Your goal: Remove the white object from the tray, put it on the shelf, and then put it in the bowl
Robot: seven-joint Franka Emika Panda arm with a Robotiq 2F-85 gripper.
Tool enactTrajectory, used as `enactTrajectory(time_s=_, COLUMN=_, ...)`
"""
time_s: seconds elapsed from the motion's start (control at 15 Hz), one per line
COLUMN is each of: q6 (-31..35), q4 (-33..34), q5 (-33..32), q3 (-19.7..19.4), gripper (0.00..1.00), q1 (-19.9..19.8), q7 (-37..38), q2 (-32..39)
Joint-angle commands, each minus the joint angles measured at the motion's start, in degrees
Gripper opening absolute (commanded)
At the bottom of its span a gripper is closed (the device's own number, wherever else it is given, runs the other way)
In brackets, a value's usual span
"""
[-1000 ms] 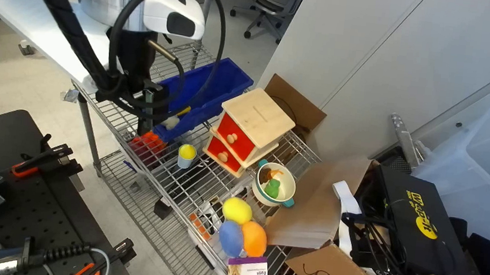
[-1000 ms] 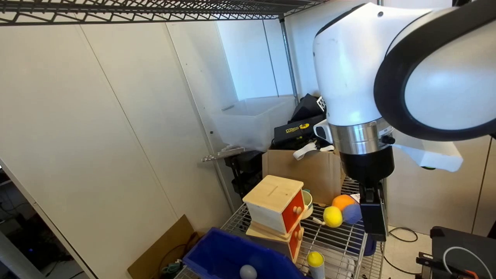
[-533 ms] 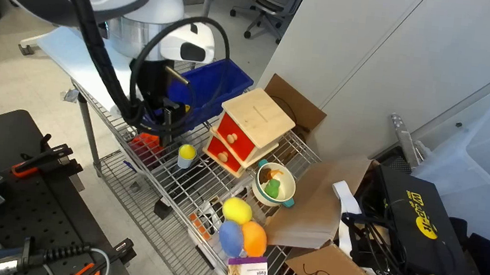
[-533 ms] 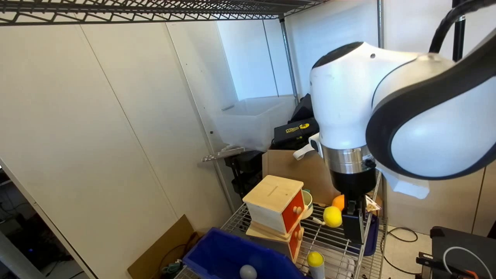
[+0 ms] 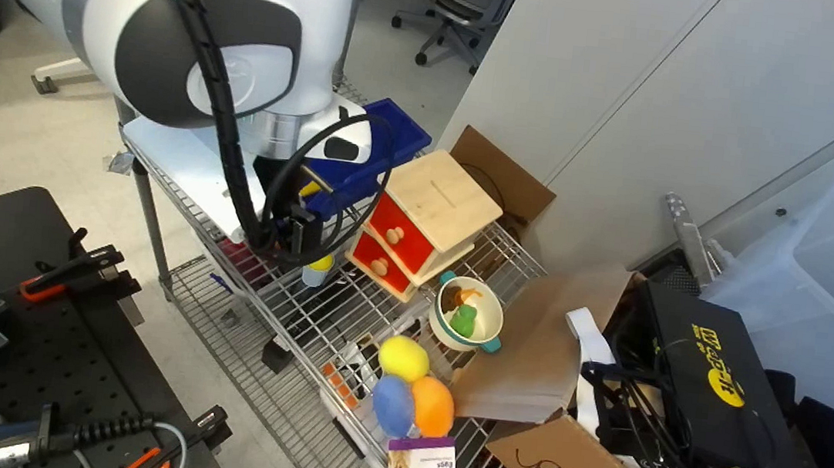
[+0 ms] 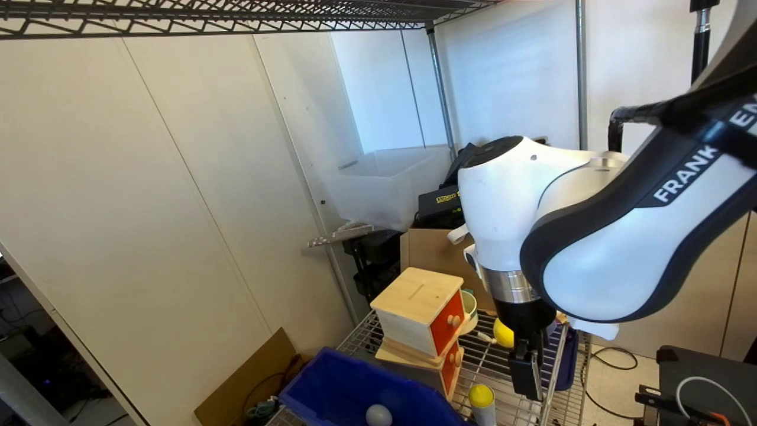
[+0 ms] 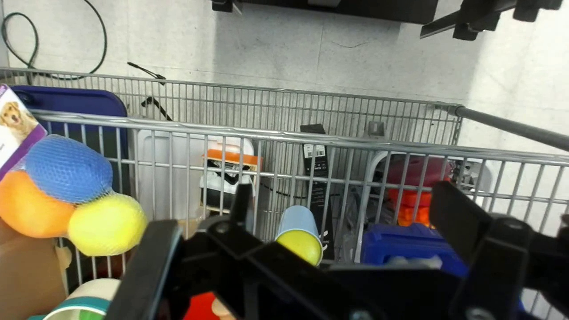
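White ball (image 6: 378, 415) is contained in the tray (image 6: 331, 378) on the shelf (image 7: 275, 134); whether the pale item (image 7: 413, 263) seen there in the wrist view is the same cannot be told. The gripper (image 6: 526, 381), its fingers (image 7: 144, 266) spread, is held above the shelf near its long edge, by the cup (image 7: 297, 219). The bowl (image 5: 489, 317) is set beside the box (image 5: 440, 201), nearer the wall-side edge.
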Motion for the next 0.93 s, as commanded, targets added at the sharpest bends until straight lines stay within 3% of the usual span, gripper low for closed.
enactTrajectory(time_s=0.0, q6=-0.6, q4=2.3, q5=5.4, q3=0.8, gripper=1.0, q1=-0.1, q7=-5.1, q2=1.0)
enactTrajectory(time_s=0.47, q6=-1.2, q4=3.7, q5=5.6, q3=2.7, gripper=1.0, q1=1.5, q7=-10.7, q2=0.4)
enactTrajectory(time_s=0.53, q6=-0.2, q4=3.0, q5=5.1, q3=2.0, gripper=1.0, q1=1.4, q7=-8.1, q2=0.8)
enactTrajectory(time_s=0.87, q6=-0.3, q4=3.2, q5=5.1, q3=2.4, gripper=1.0, q1=1.7, q7=-9.4, q2=0.8)
